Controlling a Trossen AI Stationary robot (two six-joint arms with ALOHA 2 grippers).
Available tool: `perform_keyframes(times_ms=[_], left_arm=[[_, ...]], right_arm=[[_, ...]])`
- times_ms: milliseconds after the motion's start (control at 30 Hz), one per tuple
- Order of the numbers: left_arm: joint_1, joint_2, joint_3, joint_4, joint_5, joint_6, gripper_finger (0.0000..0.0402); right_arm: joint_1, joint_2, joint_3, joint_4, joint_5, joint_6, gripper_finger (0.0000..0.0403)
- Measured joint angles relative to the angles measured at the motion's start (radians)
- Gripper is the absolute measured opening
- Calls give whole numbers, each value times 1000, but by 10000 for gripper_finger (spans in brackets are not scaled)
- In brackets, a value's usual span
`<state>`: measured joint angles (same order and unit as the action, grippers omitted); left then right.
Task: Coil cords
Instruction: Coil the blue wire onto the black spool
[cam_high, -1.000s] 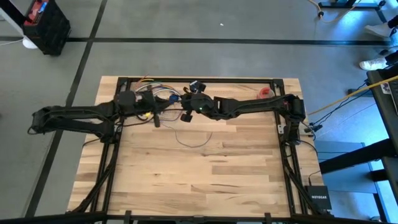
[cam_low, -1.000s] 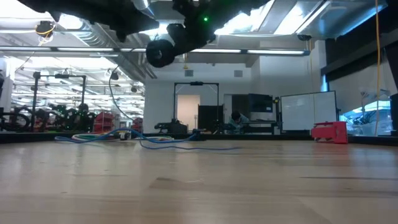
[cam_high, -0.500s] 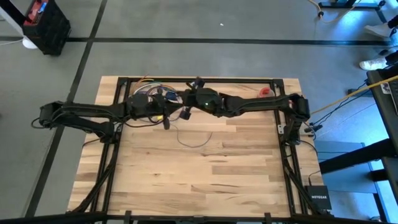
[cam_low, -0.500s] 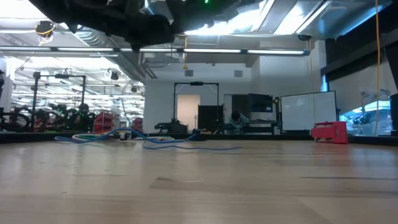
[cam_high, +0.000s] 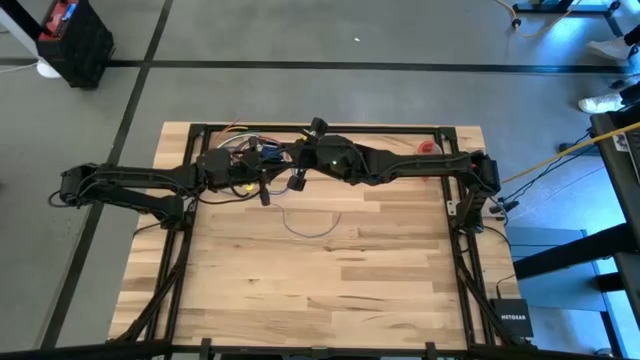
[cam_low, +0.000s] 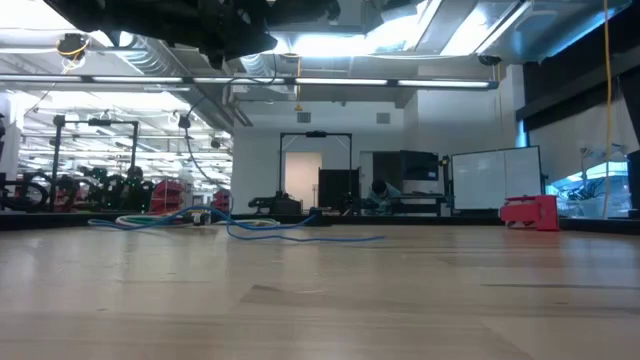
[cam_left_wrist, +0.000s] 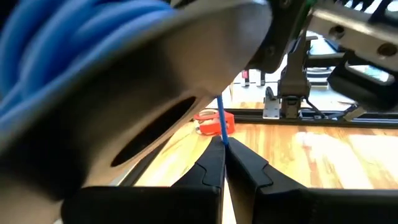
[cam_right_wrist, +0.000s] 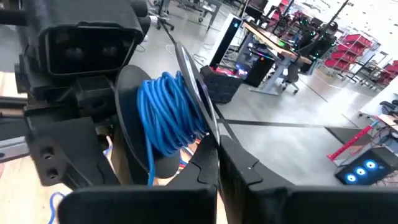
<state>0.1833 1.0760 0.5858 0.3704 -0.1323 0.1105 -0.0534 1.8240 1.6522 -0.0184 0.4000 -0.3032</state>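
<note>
"NETGEAR" on black box (cam_high: 511, 316), on table's corner.

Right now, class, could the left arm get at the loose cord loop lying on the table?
Probably, once freed: the loop lies on bare table near the raised left pincer, nothing over it. That pincer is shut on the blue cord, though.

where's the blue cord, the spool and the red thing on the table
blue cord (cam_right_wrist: 166, 115), right wrist view, middle of the wound coil
spool (cam_right_wrist: 198, 93), right wrist view, rim of the disc beside the coil
red thing (cam_high: 427, 148), high view, its middle, near the far table edge
</note>
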Motion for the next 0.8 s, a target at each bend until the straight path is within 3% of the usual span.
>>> perform_keyframes(times_ms=[600, 800], left_arm=[[-34, 2, -4, 81, -14, 24, 1], [-31, 4, -6, 157, -13, 113, 1]], right_arm=[[2, -4, 78, -74, 6, -19, 3], [2, -24, 79, -73, 6, -15, 3]])
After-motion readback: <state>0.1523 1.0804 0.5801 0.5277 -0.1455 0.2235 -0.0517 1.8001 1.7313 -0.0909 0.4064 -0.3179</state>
